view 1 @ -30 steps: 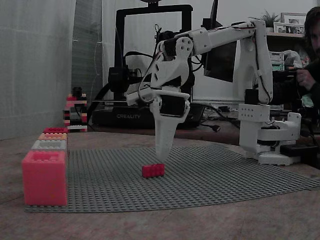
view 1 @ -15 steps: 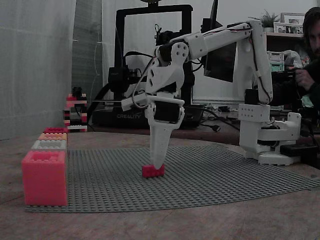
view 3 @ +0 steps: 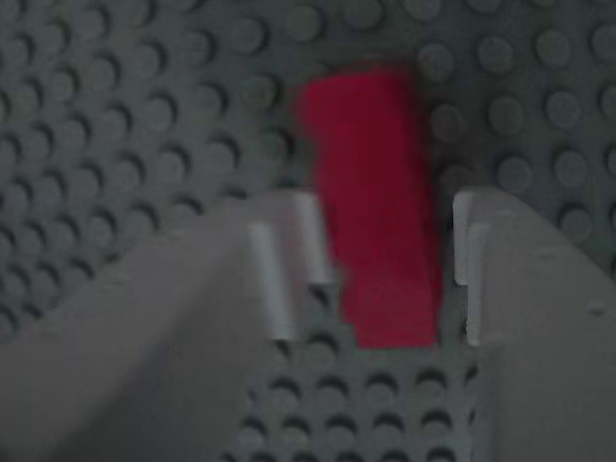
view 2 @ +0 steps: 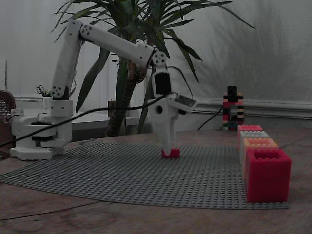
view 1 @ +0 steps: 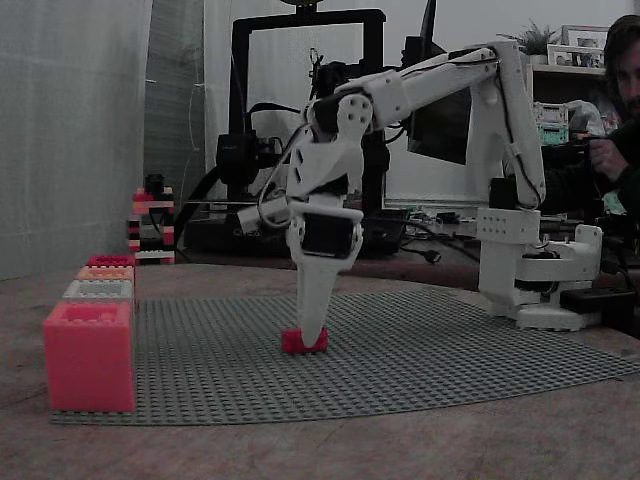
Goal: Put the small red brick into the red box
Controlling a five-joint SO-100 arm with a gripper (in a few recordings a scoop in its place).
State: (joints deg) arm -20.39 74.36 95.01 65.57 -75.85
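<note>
The small red brick point(view 1: 303, 341) point(view 2: 170, 153) lies on the grey studded baseplate point(view 1: 420, 365), near its middle. My white gripper point(view 1: 312, 334) point(view 2: 168, 150) points straight down onto it, tips at plate level. In the wrist view the brick point(view 3: 380, 241) sits between the two fingers point(view 3: 289, 279), close to both, with a thin dark gap at the right finger; the gripper point(view 3: 380, 281) is open around it. The red box point(view 1: 110, 260) point(view 2: 267, 175) is the far end of the box row in one fixed view and the near end in the other.
The row also holds a coral-pink box point(view 1: 88, 355), a grey box point(view 1: 98, 290) and an orange box point(view 1: 105, 272). A striped brick tower point(view 1: 150, 222) stands beyond. My arm's base point(view 1: 535, 270) sits at the plate's edge; a person point(view 1: 620, 110) sits behind it.
The gripper has come down from just above the brick until its fingers straddle it at plate level. The brick has shifted slightly left and turned a little.
</note>
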